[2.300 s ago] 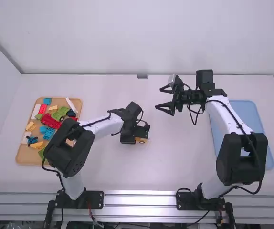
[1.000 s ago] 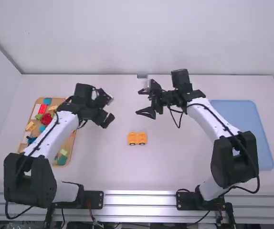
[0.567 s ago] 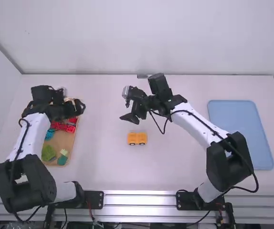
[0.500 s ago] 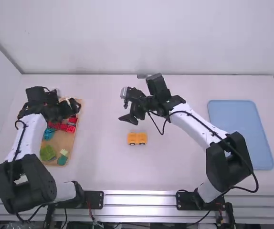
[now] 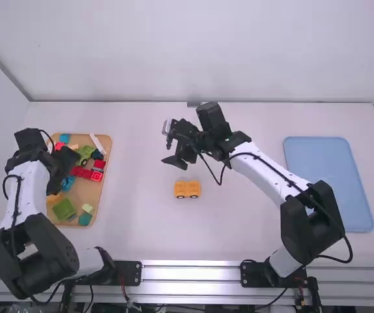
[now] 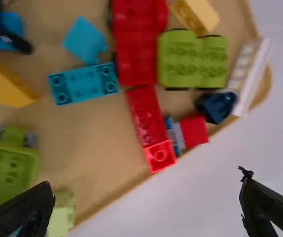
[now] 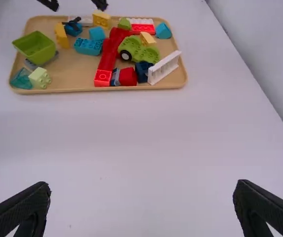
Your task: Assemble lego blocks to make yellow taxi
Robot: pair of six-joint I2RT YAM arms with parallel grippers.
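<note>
A yellow-orange car piece with dark wheels (image 5: 187,189) stands on the middle of the table. My left gripper (image 5: 64,171) is over the wooden tray (image 5: 89,194) at the far left; its fingers are wide apart in the left wrist view, where the gripper (image 6: 149,210) holds nothing. Yellow blocks (image 6: 8,83) lie in that tray, and the right wrist view has a yellow block (image 7: 101,19) there too. My right gripper (image 5: 165,145) is open above the table, beyond the car piece and not touching it; in the right wrist view the gripper (image 7: 141,207) has nothing between its fingers.
The tray also holds red bricks (image 7: 103,78), a green car base (image 7: 137,49), a blue brick (image 7: 88,46), a green bucket-like block (image 7: 35,48) and a white fence-like piece (image 7: 163,67) along its edge. A blue tray (image 5: 330,182) lies at the right.
My left arm has gone from the car piece over to the tray, uncovering the piece on the table. The right arm has swung left toward the middle.
</note>
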